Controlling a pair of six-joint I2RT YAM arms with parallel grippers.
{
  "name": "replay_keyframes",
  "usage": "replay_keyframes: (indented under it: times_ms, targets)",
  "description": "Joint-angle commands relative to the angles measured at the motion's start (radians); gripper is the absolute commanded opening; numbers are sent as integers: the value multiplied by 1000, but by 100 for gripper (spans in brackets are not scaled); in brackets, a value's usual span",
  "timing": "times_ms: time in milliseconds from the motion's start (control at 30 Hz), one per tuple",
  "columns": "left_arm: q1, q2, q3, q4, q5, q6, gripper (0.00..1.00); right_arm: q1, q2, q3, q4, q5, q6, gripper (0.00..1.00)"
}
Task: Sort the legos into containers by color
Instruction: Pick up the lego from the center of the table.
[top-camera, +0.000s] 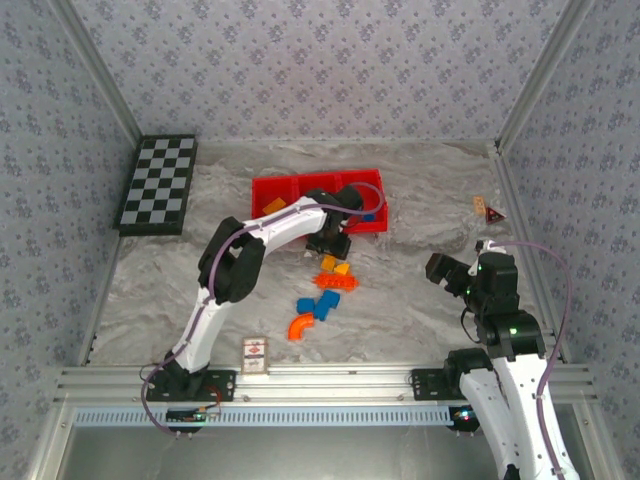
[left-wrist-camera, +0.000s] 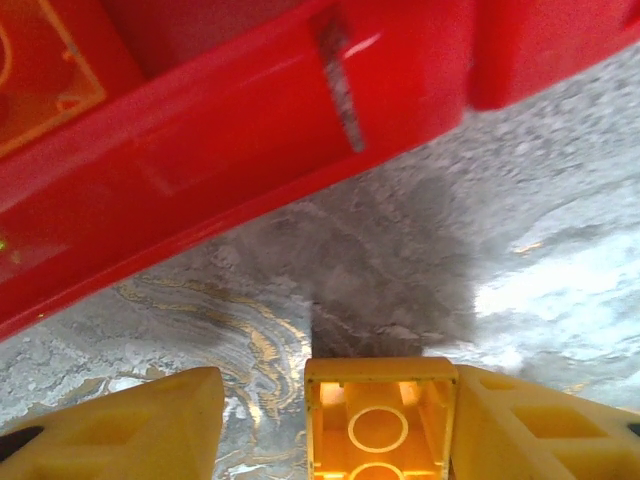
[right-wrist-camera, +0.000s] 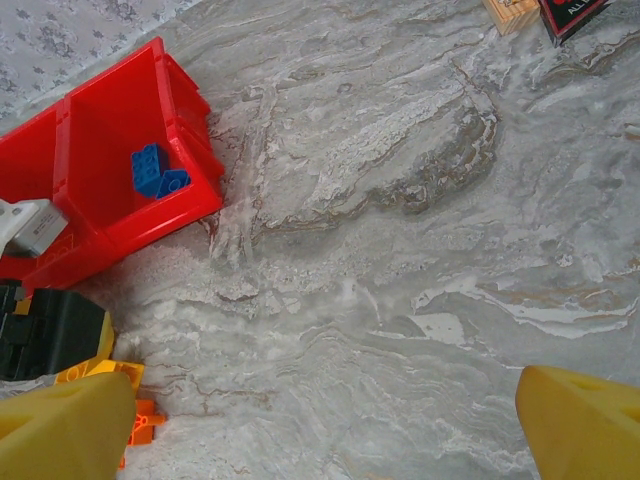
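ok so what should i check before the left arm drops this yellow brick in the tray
1. Grip: the yellow brick sits between the left gripper's fingers, but they have not closed on it yet: not ok.
2. Brick over the tray: it is short of the near wall, over the table: not ok.
3. Matching compartment: a yellow piece lies in the left compartment, blue bricks in the right compartment: ok.
4. Height to clear the rim: too low, just over the table: not ok.
5. Right gripper out of the way: open over the table, apart from the tray: ok.
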Motion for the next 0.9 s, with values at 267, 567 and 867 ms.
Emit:
replay_keyframes:
  times_ms: [267,567,867]
  targets:
    - [17,-28,-83,16,21,-32,47,6,-1,-8,13,-2,10,100]
    - [27,-155,-197,41,-36,-65,31,6,0,-6,12,-3,11,100]
    - [130,-436,-329,71,-63,-71,28,8,-1,-5,10,-2,12,100]
